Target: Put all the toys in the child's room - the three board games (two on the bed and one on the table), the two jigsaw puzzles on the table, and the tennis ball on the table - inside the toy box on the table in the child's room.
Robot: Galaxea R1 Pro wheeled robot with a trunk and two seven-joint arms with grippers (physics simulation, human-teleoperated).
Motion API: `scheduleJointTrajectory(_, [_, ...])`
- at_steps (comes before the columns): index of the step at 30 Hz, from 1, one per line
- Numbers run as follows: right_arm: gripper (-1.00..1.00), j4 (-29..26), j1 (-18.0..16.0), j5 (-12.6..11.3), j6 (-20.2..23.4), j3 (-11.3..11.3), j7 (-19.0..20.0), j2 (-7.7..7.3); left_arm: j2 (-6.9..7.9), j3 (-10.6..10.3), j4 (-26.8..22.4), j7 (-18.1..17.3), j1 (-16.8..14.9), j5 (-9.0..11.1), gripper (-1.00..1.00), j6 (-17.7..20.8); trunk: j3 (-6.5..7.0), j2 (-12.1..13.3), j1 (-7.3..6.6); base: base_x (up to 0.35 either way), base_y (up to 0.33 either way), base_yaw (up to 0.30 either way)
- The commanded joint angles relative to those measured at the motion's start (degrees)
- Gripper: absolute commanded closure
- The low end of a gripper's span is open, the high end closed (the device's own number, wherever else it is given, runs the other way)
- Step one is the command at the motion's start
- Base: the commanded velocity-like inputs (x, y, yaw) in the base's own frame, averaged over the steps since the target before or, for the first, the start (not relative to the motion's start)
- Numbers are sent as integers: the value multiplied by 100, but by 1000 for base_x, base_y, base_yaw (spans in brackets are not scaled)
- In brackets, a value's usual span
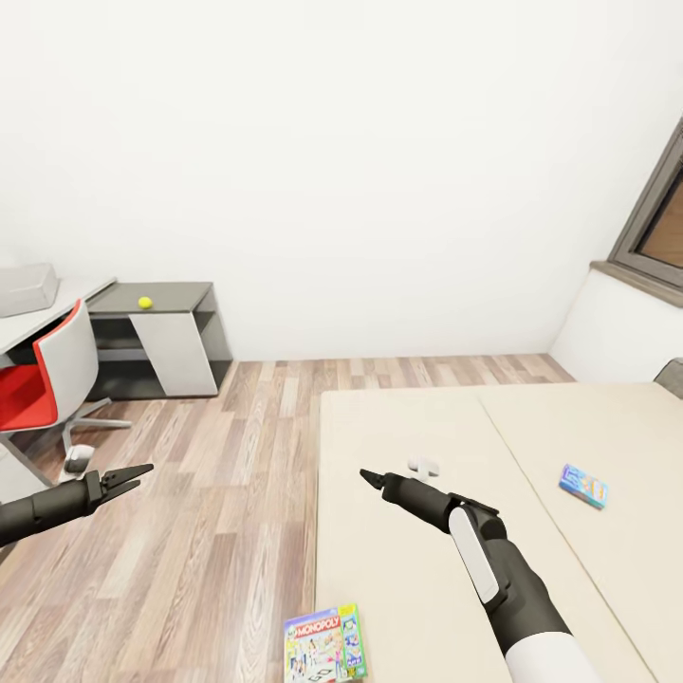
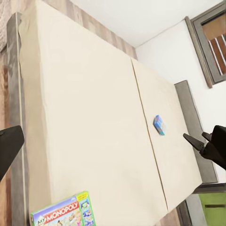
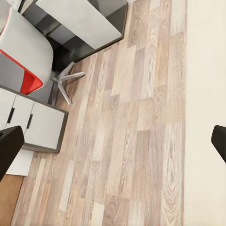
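The large green-edged board game [image 1: 323, 643], a Monopoly box, lies at the near edge of the beige bed [image 1: 417, 569]. A small blue board game [image 1: 582, 485] rests on the mattress's right half. Both also appear in the left wrist view: Monopoly box [image 2: 62, 213], blue box [image 2: 159, 125]. The tennis ball [image 1: 145, 303] sits on the table's low dark end unit [image 1: 180, 296]. The grey toy box [image 1: 24, 287] stands on the pale table top at far left. My left gripper [image 1: 133, 476] hangs open over the floor. My right gripper [image 1: 372, 476] is open above the bed, holding nothing.
A red and white swivel chair [image 1: 52, 370] stands by the table, with white drawers [image 3: 33, 125] beside it. Wood-plank floor [image 1: 218, 493] lies between table and bed. A small white part of my right arm shows above the mattress. A grey-framed window [image 1: 659, 223] is at right.
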Motion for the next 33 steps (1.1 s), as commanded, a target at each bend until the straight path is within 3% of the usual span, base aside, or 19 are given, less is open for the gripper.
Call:
scheduleJointTrajectory(1, [-100, -5, -4, -19, 33, -6, 2, 2, 1, 2, 1, -10, -5, 12, -100, 53, -2, -11, 4, 0, 0, 0])
scheduleJointTrajectory(24, [-100, -4, -4, -20, 32, -13, 3, 2, 1, 2, 1, -10, -5, 12, -100, 52, 213, -11, 4, 0, 0, 0])
scheduleJointTrajectory(33, [-100, -5, -4, -19, 33, -14, 10, 3, 8, 4, 1, -10, -5, 12, -100, 53, 237, -11, 4, 0, 0, 0])
